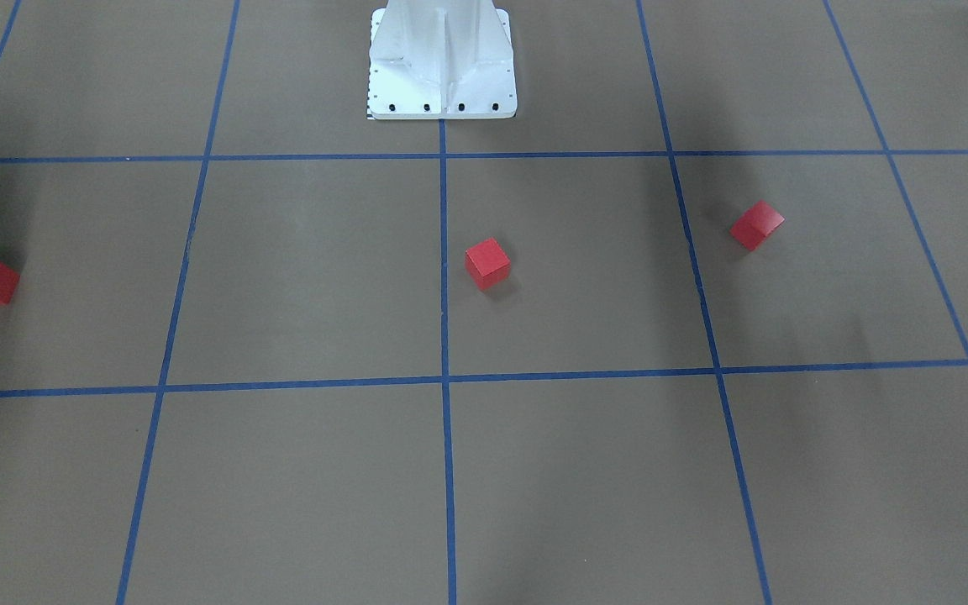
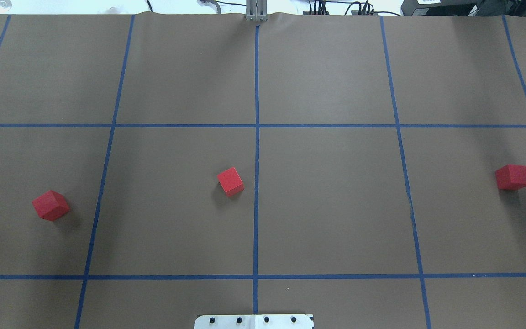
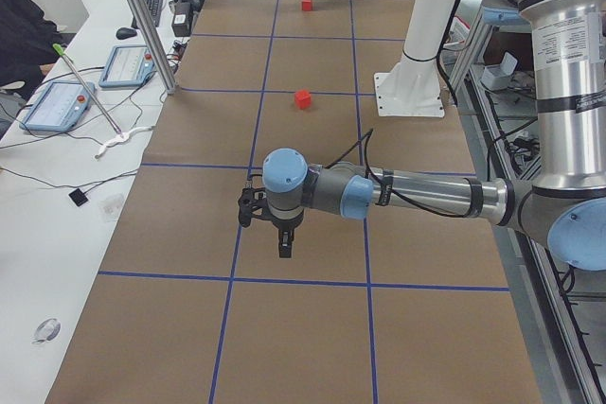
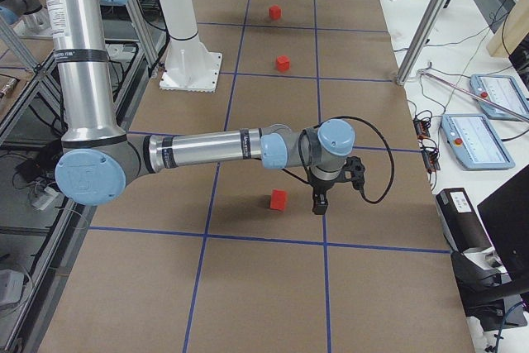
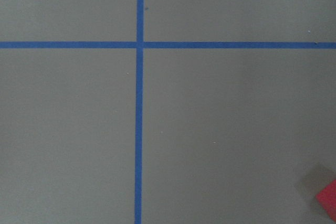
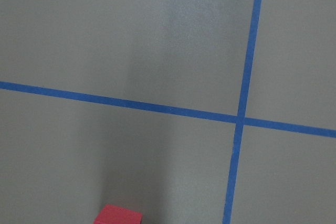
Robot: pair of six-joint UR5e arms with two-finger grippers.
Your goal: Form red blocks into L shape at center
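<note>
3 red blocks (image 2: 230, 181) are seen scattered, no L formed — 1 near center (image 2: 256, 201), 2 at 9 and 3 o'clock; left gripper (image 3: 283, 234), right gripper (image 4: 319, 200) — spread cannot be told.

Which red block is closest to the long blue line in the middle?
The middle red block, just beside the centre blue line. The left block and right block sit far away.

l gripper (image 3: 284, 245) pts down over brown floor (image 3: 312, 328); 2 red blocks (image 3: 302, 98) farther along

The left wrist view's corner clips one small matte red cube (image 5: 328, 204); the right's bottom edge clips another cube (image 6: 118, 215).
</note>
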